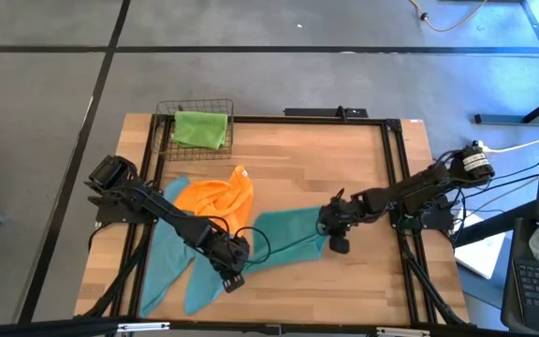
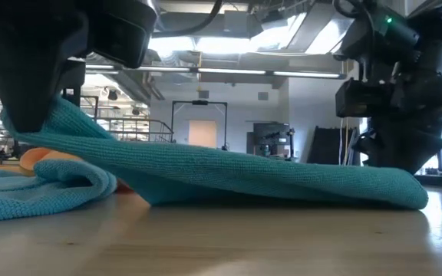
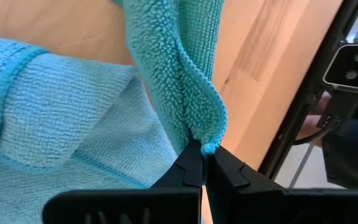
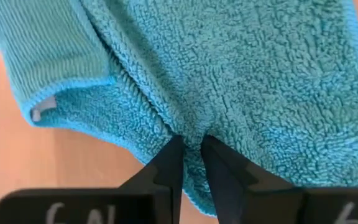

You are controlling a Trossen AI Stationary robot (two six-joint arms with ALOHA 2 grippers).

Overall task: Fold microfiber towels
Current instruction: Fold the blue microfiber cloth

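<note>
Left end effector (image 3: 202, 163): pinching teal towel (image 1: 284, 234) corner.
Right end effector (image 4: 191, 152): pinching its far edge.
Wire basket (image 1: 164, 126): green towel (image 1: 200, 129).

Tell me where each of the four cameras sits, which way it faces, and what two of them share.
High view: overhead, looking down at a slant on the table; both arms show, with left gripper and right gripper.
Low view: at tabletop height, looking level across into the room; both arms drop in from above.
Left wrist view: on the left arm, facing its fingers pinching the teal towel.
Right wrist view: on the right arm, facing its fingers on that towel.
Shared: all four show this teal towel, stretched between the grippers.
</note>
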